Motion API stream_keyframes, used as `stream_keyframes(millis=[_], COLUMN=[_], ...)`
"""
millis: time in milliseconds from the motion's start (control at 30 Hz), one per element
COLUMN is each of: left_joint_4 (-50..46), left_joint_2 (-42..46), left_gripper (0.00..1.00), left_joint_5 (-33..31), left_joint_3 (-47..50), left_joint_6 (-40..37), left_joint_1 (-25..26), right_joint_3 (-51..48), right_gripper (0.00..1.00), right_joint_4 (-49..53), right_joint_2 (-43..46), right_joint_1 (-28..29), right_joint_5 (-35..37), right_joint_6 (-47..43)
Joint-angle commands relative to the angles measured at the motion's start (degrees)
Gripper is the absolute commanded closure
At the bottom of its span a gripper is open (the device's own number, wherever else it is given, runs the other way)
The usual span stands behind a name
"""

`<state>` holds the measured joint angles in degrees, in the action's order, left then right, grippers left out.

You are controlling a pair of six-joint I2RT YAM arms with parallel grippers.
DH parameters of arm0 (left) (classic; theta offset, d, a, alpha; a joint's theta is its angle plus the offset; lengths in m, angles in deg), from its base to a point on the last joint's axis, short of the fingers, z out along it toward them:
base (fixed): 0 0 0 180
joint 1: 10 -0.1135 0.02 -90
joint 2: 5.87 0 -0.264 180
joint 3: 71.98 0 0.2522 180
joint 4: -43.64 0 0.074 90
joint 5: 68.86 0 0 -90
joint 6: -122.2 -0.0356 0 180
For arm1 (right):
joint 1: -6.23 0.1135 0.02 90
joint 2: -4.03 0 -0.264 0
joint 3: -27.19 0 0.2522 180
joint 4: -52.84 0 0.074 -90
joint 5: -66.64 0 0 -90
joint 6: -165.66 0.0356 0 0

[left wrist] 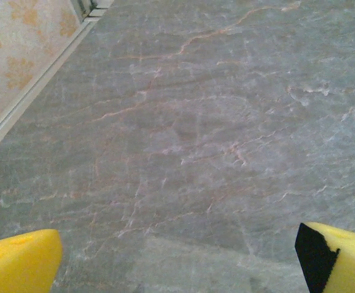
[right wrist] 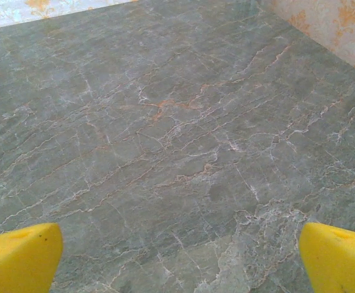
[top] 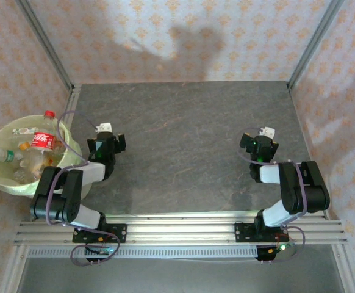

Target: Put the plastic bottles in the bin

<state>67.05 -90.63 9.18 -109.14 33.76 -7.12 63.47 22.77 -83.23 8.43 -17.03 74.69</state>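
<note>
Noting the bin (top: 7,184) at the left edge of the bench (top: 183,152), toward the near-left corner, its round outline crossing that edge line; not managing to tell whether sitting wholly on the surface. Counting several plastic bottles (top: 24,163) lying jumbled inside it, the exact number not readable. Picking out a cola-labelled bottle (top: 44,139) with red label and red cap, tilted, its cap poking up at the far rim; also spotting a green-labelled one toward the left wall and an orange one near the middle. Logging the left end effector (top: 106,135) just right of the bin and apart from it, hovering over the left part of the bench and pointing toward the far edge, with the left arm's elbow overlapping the bin's near-right side from above. Seeing its yellow fingers (left wrist: 19,262) spread wide at the lower corners of the left wrist view, released, grey veined bench showing between them. Logging the right end effector (top: 261,139) over the right part of the bench, well apart from the bin, also pointing toward the far edge. Seeing its yellow fingers (right wrist: 19,259) likewise spread wide, released, veined bench showing between them. Noting the aluminium rail (top: 177,227) along the near edge, carrying both arm bases.
</note>
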Motion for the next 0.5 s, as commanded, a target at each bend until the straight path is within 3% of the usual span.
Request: stream_keyframes(millis=[0,467], left_joint_4=[7.96,7.91], left_joint_2=[-0.89,-0.66], left_gripper=[0.0,0.0], left_joint_5=[0.04,0.21], left_joint_3=[0.67,0.61], left_joint_6=[0.96,0.79], left_joint_1=[-0.56,-0.5], right_joint_3=[0.77,1.2], right_gripper=[0.01,0.01], right_joint_4=[-2.04,-1.34], right_joint_2=[0.06,-0.01], right_joint_1=[-0.26,-0.24], right_joint_5=[-0.35,-2.45], right_joint_6=[-0.62,-1.58])
